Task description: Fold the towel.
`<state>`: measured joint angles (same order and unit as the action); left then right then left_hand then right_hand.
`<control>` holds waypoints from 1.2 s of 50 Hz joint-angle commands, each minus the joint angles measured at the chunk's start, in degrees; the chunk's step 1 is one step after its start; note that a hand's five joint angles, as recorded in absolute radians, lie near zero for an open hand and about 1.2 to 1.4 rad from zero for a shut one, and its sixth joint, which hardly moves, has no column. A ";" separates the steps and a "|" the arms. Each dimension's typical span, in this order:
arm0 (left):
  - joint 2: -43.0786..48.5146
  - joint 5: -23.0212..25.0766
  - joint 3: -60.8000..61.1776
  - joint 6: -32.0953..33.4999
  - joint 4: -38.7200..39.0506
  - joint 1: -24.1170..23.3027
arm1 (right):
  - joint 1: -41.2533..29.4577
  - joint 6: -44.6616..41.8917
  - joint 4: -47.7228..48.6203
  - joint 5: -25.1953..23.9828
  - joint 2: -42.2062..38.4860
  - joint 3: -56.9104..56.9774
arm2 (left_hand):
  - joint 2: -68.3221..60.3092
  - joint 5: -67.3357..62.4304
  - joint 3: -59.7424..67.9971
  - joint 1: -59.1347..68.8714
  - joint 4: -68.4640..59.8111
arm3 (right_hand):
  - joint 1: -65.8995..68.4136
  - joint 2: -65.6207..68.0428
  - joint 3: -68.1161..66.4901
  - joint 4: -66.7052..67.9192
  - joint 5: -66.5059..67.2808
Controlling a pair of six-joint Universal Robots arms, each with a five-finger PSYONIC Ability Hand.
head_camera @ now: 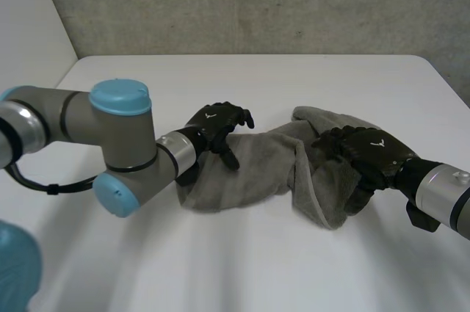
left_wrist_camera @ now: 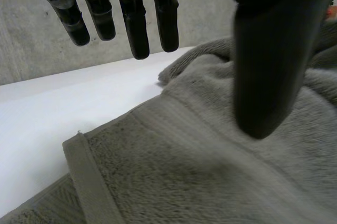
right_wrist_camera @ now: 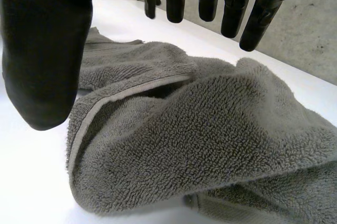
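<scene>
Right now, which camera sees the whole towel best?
The head view: the whole crumpled towel, left robot hand at one end, right robot hand at the other. The left wrist view gives a close hemmed corner, the right wrist view a bunched fold.

Part of the grey towel point(head_camera: 250, 169) lies hidden under the right hand point(head_camera: 371, 152). In the left wrist view the blurred thumb of the left hand point(left_wrist_camera: 268, 50) covers more of the towel, which is cut off at the view's edges.
</scene>
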<state>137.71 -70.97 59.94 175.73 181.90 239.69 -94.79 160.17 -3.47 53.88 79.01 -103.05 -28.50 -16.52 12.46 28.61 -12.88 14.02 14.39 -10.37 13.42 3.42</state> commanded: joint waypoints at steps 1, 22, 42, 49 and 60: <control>7.92 -0.05 -9.31 0.05 -1.03 0.78 | 0.04 -0.30 -0.05 -0.27 -0.26 -0.13 | 0.79 -1.19 -2.46 -0.90 2.88 | -4.02 -4.39 0.37 -3.42 -3.42; 16.27 -0.05 -21.35 3.91 -5.07 2.18 | 0.75 -0.30 0.13 -2.38 -1.22 0.22 | -6.61 -8.59 -2.46 6.50 2.88 | -4.02 -4.39 0.37 -3.42 -3.42; 15.93 -0.57 -20.13 9.27 -7.79 1.39 | 0.75 -0.30 0.21 -2.47 -2.46 0.75 | -35.64 -37.63 -2.46 35.54 2.88 | -4.02 -4.39 0.37 -3.42 -3.42; 6.19 -1.02 -11.88 9.28 -7.27 1.22 | 0.57 -0.38 0.13 -2.64 -2.37 0.57 | -51.50 -53.48 -2.46 51.39 2.88 | -4.02 -4.39 0.37 -3.42 -3.42; -10.95 -1.89 8.50 9.89 -3.23 1.39 | 0.13 0.05 -0.49 -2.64 -0.79 -3.02 | -50.69 -52.67 -2.46 50.58 2.88 | -4.02 -4.39 0.37 -3.42 -3.42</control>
<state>136.12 -72.65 56.15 185.13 175.68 240.96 -94.37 159.88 -3.59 51.22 77.21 -103.51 -72.67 -65.21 12.46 74.65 -12.88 14.01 14.39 -10.37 13.42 3.42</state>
